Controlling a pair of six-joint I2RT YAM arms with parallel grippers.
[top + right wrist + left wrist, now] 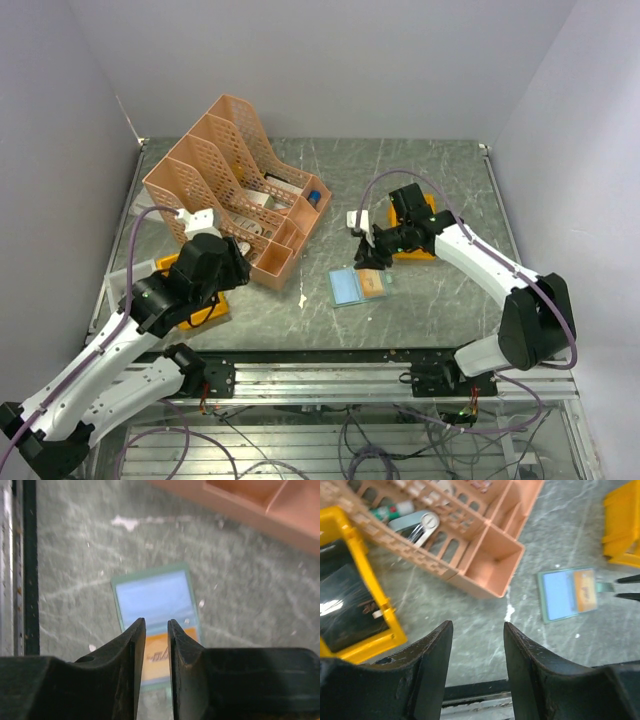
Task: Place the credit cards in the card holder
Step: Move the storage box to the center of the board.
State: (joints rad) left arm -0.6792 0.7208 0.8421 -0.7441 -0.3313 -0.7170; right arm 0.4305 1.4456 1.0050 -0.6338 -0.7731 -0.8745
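The counter (450,300) is a grey-green marbled slab with plain pale walls on three sides. A peach lattice file rack (235,175) stands at the far left. One yellow bin (395,630) sits at the near left, beside the left arm, and a second yellow bin (620,535) sits to the right of centre, partly under the right arm.

1. Card holder (195,627): I see it lying open and flat on the counter, near the middle, just right of the rack's near corner. A pale blue panel (155,597) fills its left half; I cannot tell whether this is a card or a lining. An orange card (584,592) with dark print lies in its right half.

2. Right pincer (155,621): it hangs directly over the orange card. Its fingers are slightly spread, with a narrow gap and nothing pinched between them. The tips do not touch the holder.

3. Left pincer (476,625): it is partly open and empty, above bare counter at the near left, well apart from the card holder.
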